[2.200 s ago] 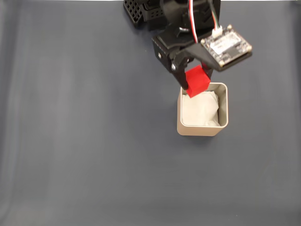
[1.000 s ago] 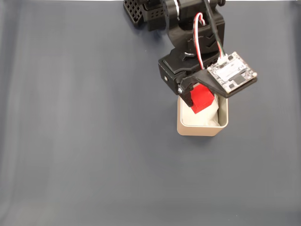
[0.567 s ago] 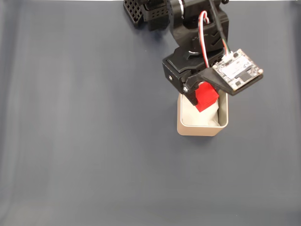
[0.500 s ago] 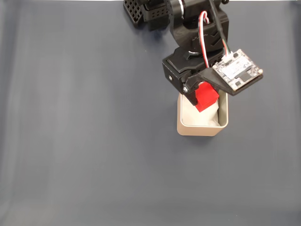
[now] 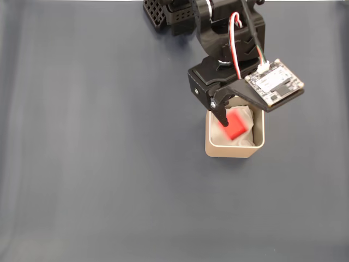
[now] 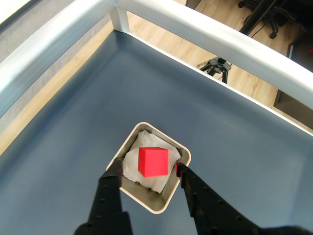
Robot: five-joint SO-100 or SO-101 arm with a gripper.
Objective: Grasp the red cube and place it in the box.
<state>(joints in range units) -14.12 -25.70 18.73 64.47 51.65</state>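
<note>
Both views are evenly and softly lit, with no harsh glare. In the fixed view the red cube (image 5: pixel 235 125) is smeared by motion blur, while the box (image 5: pixel 234 148) stays sharp. Only faint shadows are cast on the dark mat (image 5: pixel 98 164).

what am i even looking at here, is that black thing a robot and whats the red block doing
Yes, the black thing is a small robot arm ending in a two-finger gripper. One picture comes from a fixed camera looking down on the dark table; the other comes from a camera riding on the arm's wrist, looking past the fingers. On the table stands a beige box lined with white paper. The red cube is over the box opening, between the spread fingers and touching neither. In the fixed view it looks blurred, so it seems to be dropping into the box. The gripper is open and holds nothing.
</note>
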